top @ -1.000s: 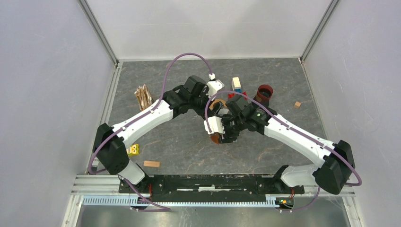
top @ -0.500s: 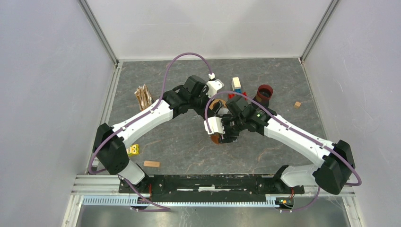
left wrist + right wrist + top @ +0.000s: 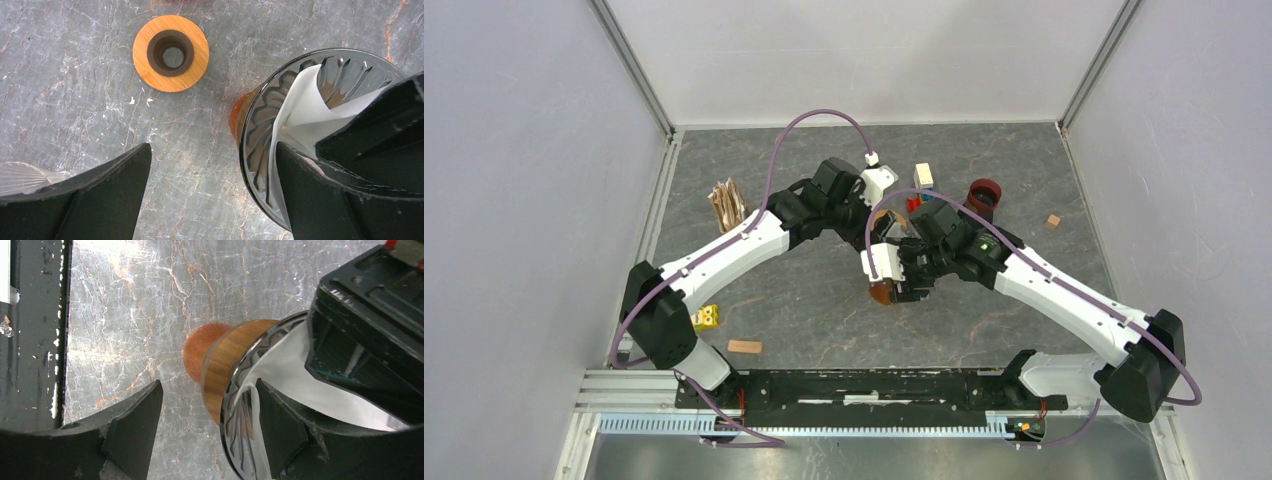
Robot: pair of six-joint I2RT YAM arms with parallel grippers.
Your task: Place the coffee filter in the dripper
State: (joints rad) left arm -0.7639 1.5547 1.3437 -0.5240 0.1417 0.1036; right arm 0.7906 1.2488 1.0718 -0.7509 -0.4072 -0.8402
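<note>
The glass dripper [image 3: 280, 100] has a wooden collar [image 3: 227, 357] and an orange base [image 3: 882, 292]. A white paper filter [image 3: 305, 107] lies inside it and also shows in the right wrist view [image 3: 285, 365]. My left gripper [image 3: 210, 200] is open, its right finger [image 3: 320, 200] inside the dripper against the filter. My right gripper [image 3: 210, 435] is open and straddles the rim, with one finger [image 3: 280, 425] inside on the filter and the other outside, clear of the glass. In the top view the two wrists meet over the dripper and hide most of it.
A round wooden ring [image 3: 171, 52] with a dark hole lies on the table just beyond the dripper. A stack of brown filters [image 3: 727, 205] is at the left, a dark red cup [image 3: 984, 195] and small blocks [image 3: 922, 175] behind, and a yellow block [image 3: 706, 317] and a wooden piece [image 3: 744, 347] near the front left.
My right arm has risen a little. The left arm has barely moved.
</note>
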